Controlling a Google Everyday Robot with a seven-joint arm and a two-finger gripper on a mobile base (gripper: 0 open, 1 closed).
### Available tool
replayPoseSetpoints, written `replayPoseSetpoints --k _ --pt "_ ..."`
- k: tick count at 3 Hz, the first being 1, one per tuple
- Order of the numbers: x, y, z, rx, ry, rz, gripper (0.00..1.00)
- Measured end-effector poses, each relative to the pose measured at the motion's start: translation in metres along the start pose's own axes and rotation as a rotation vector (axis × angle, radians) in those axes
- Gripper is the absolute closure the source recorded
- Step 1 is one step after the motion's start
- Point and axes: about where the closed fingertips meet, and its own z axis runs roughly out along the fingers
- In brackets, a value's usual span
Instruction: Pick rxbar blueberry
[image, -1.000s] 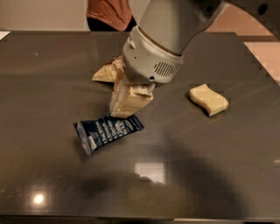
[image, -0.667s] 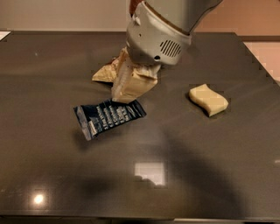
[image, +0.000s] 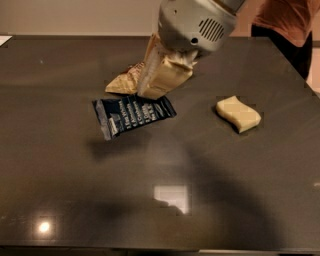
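The rxbar blueberry (image: 132, 116) is a dark navy wrapper with white text. It hangs tilted above the dark table (image: 60, 190), with its shadow on the surface below it. My gripper (image: 152, 93) comes down from the top centre and its tan fingers (image: 167, 77) are shut on the bar's upper right edge. The grey wrist housing hides the upper part of the fingers.
A tan-and-brown crinkled snack bag (image: 122, 82) lies just behind the gripper. A pale yellow wavy sponge (image: 238, 113) lies to the right. A person in an orange top (image: 280, 20) stands at the far right corner of the table.
The gripper has risen with the rxbar in it. The bar has left the table and now hangs above its own shadow.
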Motion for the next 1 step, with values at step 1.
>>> replayPoseSetpoints --k 1 --pt "0.0002 -0.0001 -0.0006 0.001 0.0 0.001 1.0"
